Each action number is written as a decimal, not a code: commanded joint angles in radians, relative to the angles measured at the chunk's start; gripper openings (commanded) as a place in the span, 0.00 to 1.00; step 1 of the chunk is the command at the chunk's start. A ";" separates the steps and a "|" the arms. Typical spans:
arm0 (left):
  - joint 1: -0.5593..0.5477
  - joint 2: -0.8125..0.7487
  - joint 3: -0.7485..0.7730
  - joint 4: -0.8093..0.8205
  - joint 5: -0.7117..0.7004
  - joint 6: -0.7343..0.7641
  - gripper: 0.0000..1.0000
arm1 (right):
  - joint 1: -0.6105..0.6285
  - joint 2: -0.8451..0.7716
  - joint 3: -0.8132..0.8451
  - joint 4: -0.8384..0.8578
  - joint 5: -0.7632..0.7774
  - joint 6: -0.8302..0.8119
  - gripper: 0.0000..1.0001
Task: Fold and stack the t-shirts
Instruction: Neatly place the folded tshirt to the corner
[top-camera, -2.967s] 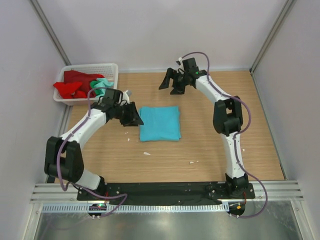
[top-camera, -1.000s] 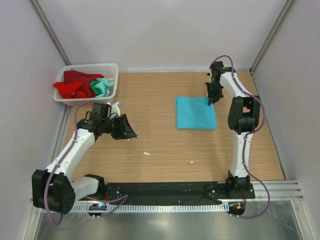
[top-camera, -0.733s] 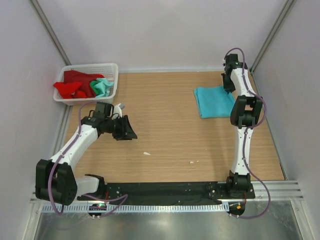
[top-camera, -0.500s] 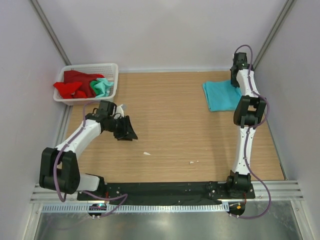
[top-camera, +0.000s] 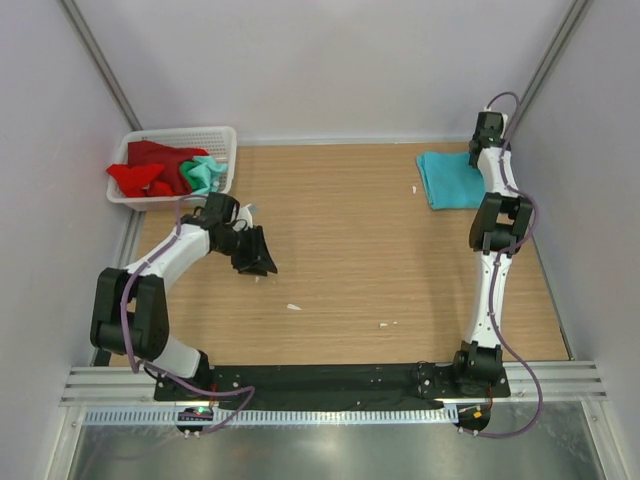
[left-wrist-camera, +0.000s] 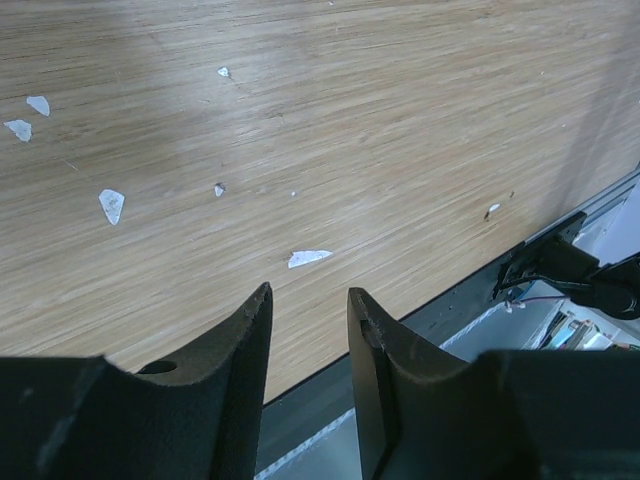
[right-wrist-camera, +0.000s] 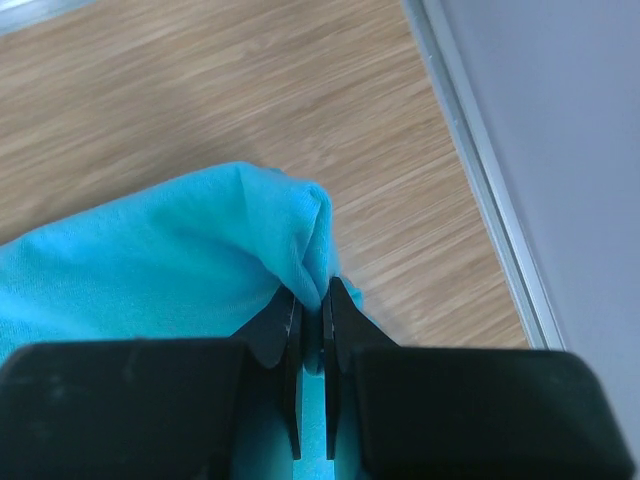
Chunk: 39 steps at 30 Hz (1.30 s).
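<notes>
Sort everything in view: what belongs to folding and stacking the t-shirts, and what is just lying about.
Belongs to the job:
- turquoise t-shirt, folded, far right, pinched by the right gripper
- red t-shirt and mint green t-shirt, crumpled in the white mesh basket
- the white mesh basket itself

Just lying about:
- white scraps on the table

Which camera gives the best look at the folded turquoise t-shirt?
The top external view: it shows nearly the whole turquoise t-shirt lying folded at the far right corner of the table. The right wrist view shows only a bunched edge pinched in the right gripper. The left wrist view shows none of it.
</notes>
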 joint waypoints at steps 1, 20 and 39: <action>0.006 0.006 0.041 0.004 0.001 0.019 0.37 | -0.027 0.006 0.071 0.093 0.041 0.031 0.01; 0.008 0.035 0.049 0.019 -0.021 -0.027 0.37 | -0.049 0.091 0.114 0.293 0.056 -0.088 0.03; 0.008 -0.236 -0.061 -0.022 0.091 -0.024 0.38 | 0.164 -0.598 -0.385 -0.069 0.122 0.055 1.00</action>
